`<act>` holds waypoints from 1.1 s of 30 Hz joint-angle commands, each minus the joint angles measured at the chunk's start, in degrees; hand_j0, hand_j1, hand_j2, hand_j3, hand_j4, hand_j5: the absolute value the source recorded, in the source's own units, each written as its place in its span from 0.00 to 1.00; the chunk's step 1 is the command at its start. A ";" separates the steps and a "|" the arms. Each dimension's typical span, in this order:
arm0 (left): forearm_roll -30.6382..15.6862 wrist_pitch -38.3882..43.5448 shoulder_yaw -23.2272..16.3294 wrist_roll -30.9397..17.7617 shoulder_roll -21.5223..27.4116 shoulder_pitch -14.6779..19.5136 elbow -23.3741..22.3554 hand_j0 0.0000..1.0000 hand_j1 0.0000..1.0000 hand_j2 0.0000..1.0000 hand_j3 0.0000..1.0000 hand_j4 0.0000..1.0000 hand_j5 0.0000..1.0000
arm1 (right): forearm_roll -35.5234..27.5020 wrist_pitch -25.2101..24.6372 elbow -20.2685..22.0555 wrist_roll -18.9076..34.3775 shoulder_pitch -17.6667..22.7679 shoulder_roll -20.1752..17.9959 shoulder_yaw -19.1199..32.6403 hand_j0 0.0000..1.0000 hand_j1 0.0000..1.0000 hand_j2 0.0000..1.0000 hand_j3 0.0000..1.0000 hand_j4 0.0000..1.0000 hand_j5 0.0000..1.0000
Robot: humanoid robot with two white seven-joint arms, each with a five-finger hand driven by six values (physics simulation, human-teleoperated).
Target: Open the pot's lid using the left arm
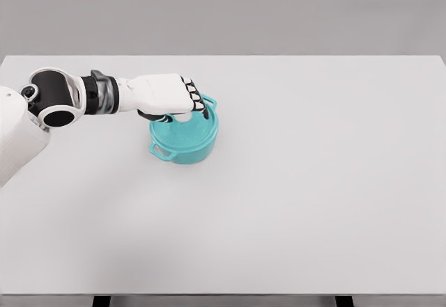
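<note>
A teal pot [182, 148] with two side handles stands on the white table [313, 182], left of the middle. Its teal lid [189, 135] lies flat on the pot. My left hand [182, 106] reaches in from the left and sits on top of the lid. Its fingers [193, 97] curl down over the lid's centre and the thumb tucks in underneath, so the knob is partly hidden. The hand also covers the back part of the lid. My right arm does not show.
The left forearm and its black elbow joint [56, 98] lie low over the table's left side. The table's far edge runs just behind the pot, and the front edge is at the bottom of the view.
</note>
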State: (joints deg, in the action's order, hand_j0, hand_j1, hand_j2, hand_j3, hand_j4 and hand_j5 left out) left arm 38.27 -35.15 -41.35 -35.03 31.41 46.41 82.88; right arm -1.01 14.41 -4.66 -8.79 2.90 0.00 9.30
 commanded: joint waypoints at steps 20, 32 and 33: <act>1.01 0.15 -0.05 0.03 0.15 -0.35 0.00 0.71 0.71 0.71 0.71 0.71 0.71 | -0.04 0.01 0.00 0.00 0.00 0.00 0.01 1.00 1.00 1.00 1.00 1.00 1.00; 1.01 0.15 -0.05 0.03 0.32 -0.35 0.00 0.62 0.62 0.62 0.62 0.62 0.62 | -0.04 0.01 0.00 0.00 0.00 0.00 0.01 1.00 1.00 1.00 1.00 1.00 1.00; 1.01 0.15 -0.05 0.03 0.32 -0.35 0.00 0.62 0.62 0.62 0.62 0.62 0.62 | -0.04 0.01 0.00 0.00 0.00 0.00 0.01 1.00 1.00 1.00 1.00 1.00 1.00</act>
State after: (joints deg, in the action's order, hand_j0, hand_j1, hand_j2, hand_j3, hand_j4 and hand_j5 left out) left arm 39.48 -35.15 -41.45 -35.02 31.66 46.05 82.89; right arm -1.01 14.41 -4.66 -8.79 2.90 0.00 9.30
